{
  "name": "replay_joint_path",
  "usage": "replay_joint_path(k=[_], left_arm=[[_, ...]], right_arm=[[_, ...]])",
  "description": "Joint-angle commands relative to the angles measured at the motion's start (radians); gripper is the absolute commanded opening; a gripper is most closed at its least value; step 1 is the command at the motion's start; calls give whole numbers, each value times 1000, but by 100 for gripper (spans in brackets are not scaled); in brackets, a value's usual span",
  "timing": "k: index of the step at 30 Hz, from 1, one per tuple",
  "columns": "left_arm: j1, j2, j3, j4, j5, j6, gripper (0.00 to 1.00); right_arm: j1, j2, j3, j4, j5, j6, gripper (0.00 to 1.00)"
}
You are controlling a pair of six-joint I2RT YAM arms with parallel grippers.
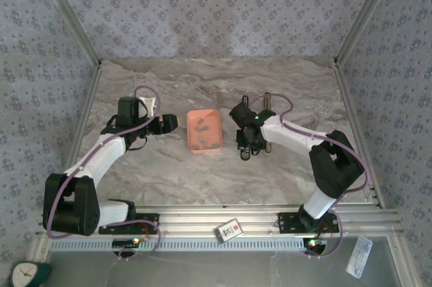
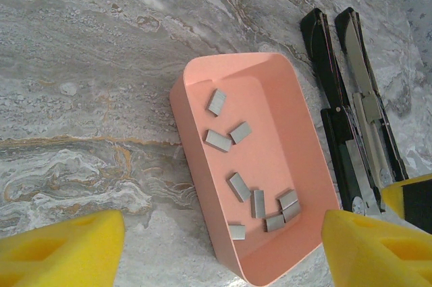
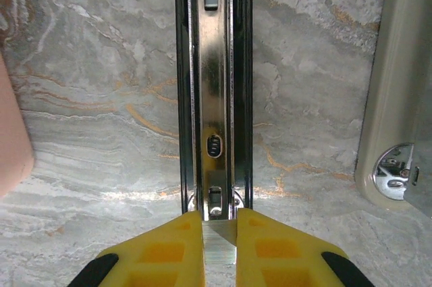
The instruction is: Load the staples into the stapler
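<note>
- Hovering to the left of the salmon tray [image 2: 196, 138], the left gripper [image 2: 223, 252] is spread wide with nothing gripped; loose staples [image 2: 239, 187] are scattered inside the tray.
- The right gripper [image 3: 219, 233] is clamped on a thin silver piece, apparently a staple strip [image 3: 219, 250], at the near end of the opened stapler [image 3: 214, 98] and its metal channel.

Shiny metal stapler [image 3: 214, 84], matt plastic tray [image 2: 290, 152]

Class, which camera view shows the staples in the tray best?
Left wrist: the staples lie individually visible in the tray. The top view shows them as tiny grey specks. The right wrist view shows one strip pinched in the right hand.
</note>
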Motion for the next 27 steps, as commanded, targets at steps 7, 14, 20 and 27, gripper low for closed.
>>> replay_joint_path(k=[7, 14, 20, 27], left_arm=[[-2, 10, 20, -1, -3, 15, 77], [-1, 10, 20, -1, -3, 15, 77], [-2, 12, 20, -1, -3, 15, 77], [-1, 15, 22, -1, -1, 14, 77]], right_arm=[[8, -5, -18, -3, 8, 20, 15], [8, 10, -28, -1, -1, 20, 15], [9, 11, -34, 10, -13, 21, 15], [13, -16, 1, -20, 14, 16, 15]])
